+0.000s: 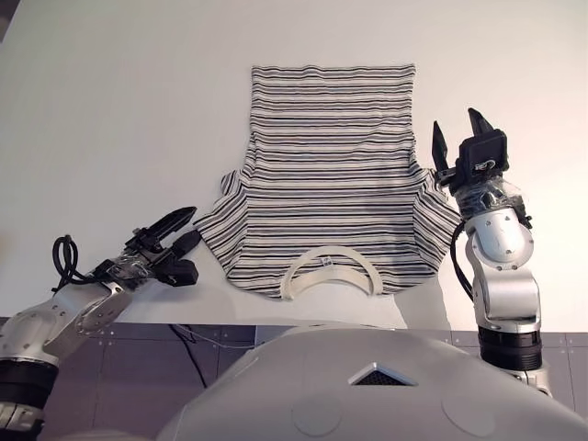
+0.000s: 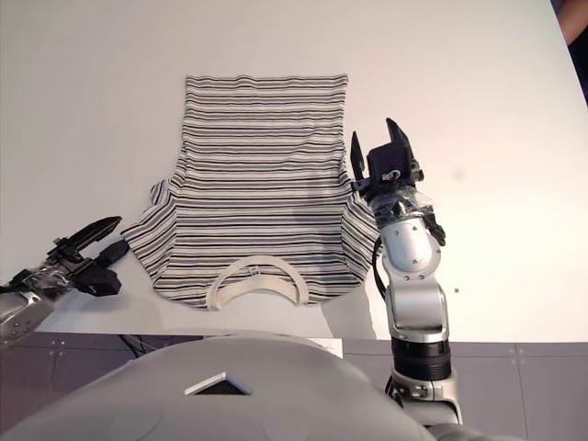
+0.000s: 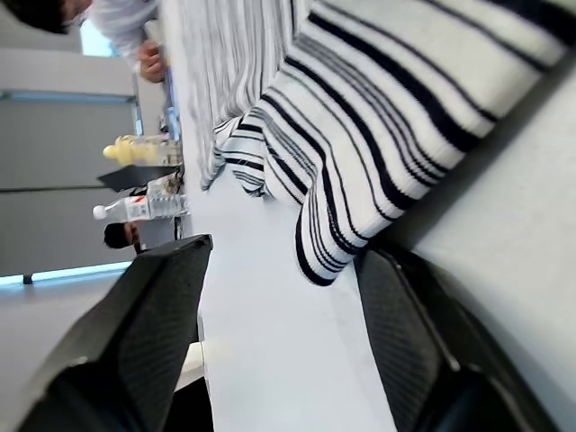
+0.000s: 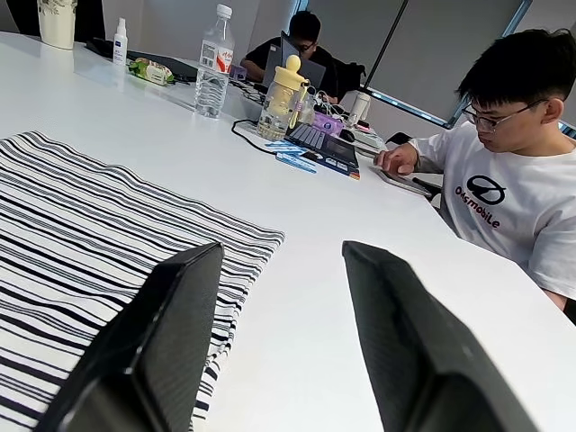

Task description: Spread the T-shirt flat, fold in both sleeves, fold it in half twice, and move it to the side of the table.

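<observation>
1. My left fingers (image 1: 188, 227) sit low at the near edge of the white table (image 1: 110, 110), spread moderately wide and holding nothing.
2. Just beside them, toward 2 o'clock, is the left sleeve (image 1: 225, 220) of the black-and-white striped cotton T-shirt (image 1: 331, 156). In the left wrist view, the sleeve hem lies straight ahead of the gap.
3. The shirt lies flat mid-table with its cream ribbed collar (image 1: 331, 266) at 6 o'clock, nearest me, and its hem at 12. Its long axis therefore runs 6 to 12, and both sleeves fan out unfolded.
4. My right fingers (image 1: 457, 124) are at the shirt's 3 o'clock, pointing toward 12, also parted and empty. The right sleeve (image 1: 436, 216) is just beside that wrist, at about 7 o'clock from the tips.
5. I judge the sleeve fold comes next. Each sleeve must travel inward across the long axis, and the left fingers look better lined up.
6. Across the table, at 12 to 1 o'clock, stand a clear plastic water bottle (image 4: 211, 67) and a yellow-capped bottle (image 4: 281, 99), well apart from the shirt.
</observation>
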You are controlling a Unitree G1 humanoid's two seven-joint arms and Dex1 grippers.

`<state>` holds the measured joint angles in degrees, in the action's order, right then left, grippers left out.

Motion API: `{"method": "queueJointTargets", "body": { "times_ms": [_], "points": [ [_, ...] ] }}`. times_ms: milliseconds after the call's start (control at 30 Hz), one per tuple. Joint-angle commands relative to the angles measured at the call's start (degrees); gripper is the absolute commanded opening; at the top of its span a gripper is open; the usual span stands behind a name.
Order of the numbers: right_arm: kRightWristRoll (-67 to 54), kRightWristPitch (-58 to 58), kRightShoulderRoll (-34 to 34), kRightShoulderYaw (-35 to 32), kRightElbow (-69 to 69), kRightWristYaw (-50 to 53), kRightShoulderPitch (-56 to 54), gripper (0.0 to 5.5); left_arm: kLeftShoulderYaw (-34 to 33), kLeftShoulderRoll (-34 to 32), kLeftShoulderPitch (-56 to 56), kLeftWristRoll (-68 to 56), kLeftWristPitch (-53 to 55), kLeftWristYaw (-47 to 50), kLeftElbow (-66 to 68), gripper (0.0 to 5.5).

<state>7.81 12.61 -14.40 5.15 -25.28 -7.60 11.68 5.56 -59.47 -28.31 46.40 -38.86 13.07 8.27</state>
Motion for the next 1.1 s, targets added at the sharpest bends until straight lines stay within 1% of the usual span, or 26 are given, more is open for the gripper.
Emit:
{"method": "queueJointTargets", "body": {
  "times_ms": [33,100,133,200,267,367,500,600,633,700,900,1100],
  "points": [
    [0.1,-0.2,0.1,-0.4,0.4,-0.4,-1.1,2.44,7.4,1.6,-0.8,7.9,2.6,-1.6,8.6,2.56],
    [0.0,-0.2,0.0,-0.5,0.4,-0.5,-1.3,2.44,9.7,1.7,0.2,9.4,2.0,0.3,10.4,2.25],
    [0.0,-0.1,-0.1,-0.5,0.5,-0.6,-1.4,2.44,10.8,1.8,0.8,10.1,1.8,1.3,11.4,2.00],
    [-0.1,-0.1,-0.1,-0.5,0.6,-0.8,-1.7,2.44,12.7,2.2,1.9,11.1,1.9,3.0,13.3,1.74],
    [-0.2,-0.1,-0.2,-0.6,0.9,-1.0,-2.1,2.44,13.7,2.2,2.2,11.3,2.2,3.4,13.5,1.62],
    [-0.1,-0.1,-0.2,-0.7,1.3,-1.1,-2.5,2.44,13.1,0.9,1.0,9.2,2.7,0.4,8.3,1.48],
    [-0.1,-0.2,0.0,-0.6,1.7,-1.0,-3.0,2.44,13.5,-0.2,0.6,8.5,3.5,-1.1,4.5,1.23],
    [0.0,-0.2,0.0,-0.6,1.7,-1.1,-3.0,2.44,14.0,-0.8,0.5,7.2,3.6,-2.7,4.6,1.23],
    [0.0,-0.2,0.0,-0.6,1.7,-1.1,-3.0,2.44,14.0,-1.1,0.5,6.8,3.4,-3.1,4.6,1.50],
    [0.0,-0.4,0.2,-0.7,1.7,-0.8,-2.7,2.44,14.3,-1.6,1.4,6.1,2.8,-3.8,5.3,1.73],
    [0.5,-0.5,0.9,-0.3,1.3,0.1,-2.0,2.44,16.1,-2.3,3.5,8.4,1.5,-2.8,7.0,2.23],
    [0.5,-1.0,0.8,-0.4,1.4,0.1,-1.7,2.44,18.0,-3.9,2.5,9.1,-0.9,-2.6,5.9,2.31]
  ]
}}
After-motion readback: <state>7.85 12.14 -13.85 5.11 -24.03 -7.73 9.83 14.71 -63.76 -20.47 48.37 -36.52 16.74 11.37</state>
